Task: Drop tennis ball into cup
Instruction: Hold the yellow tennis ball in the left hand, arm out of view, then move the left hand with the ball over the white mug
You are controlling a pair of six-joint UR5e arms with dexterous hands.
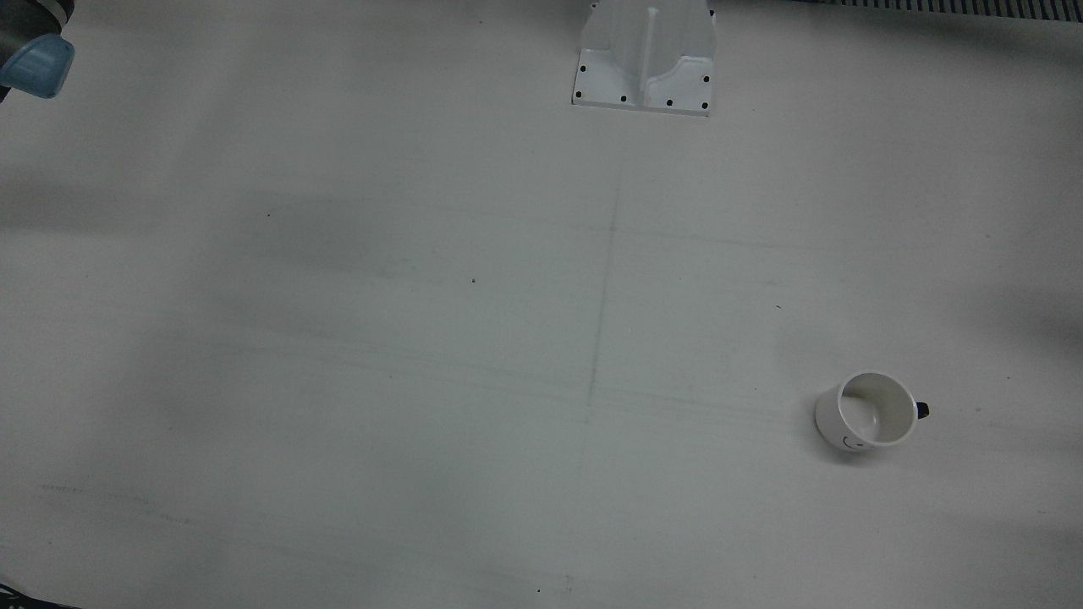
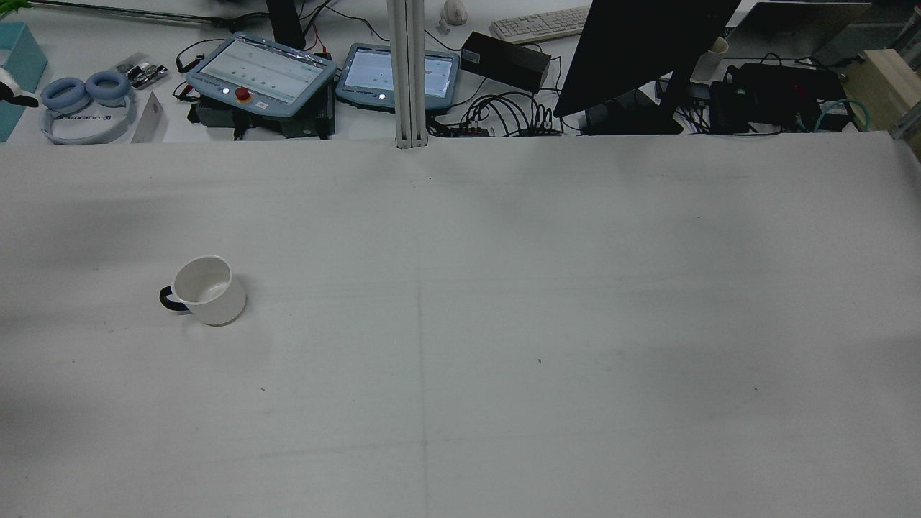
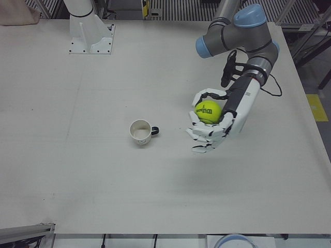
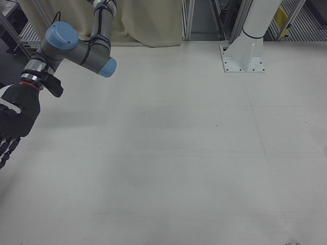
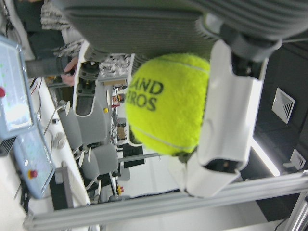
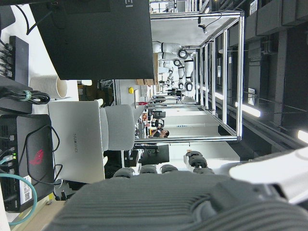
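A white cup [image 3: 140,132] with a black handle stands upright and empty on the white table; it also shows in the front view [image 1: 867,412] and the rear view [image 2: 207,289]. My left hand [image 3: 212,125] is shut on a yellow tennis ball [image 3: 207,111] and holds it above the table, to the right of the cup in the left-front view. The left hand view shows the ball [image 5: 168,103] pressed between the palm and a white finger [image 5: 226,120]. My right hand [image 4: 11,127] hangs at the left edge of the right-front view, fingers stretched out, holding nothing.
A white arm pedestal [image 1: 645,57] is bolted at the table's far side. Beyond the table edge in the rear view lie teach pendants [image 2: 262,74], a monitor [image 2: 640,50], cables and headphones [image 2: 83,101].
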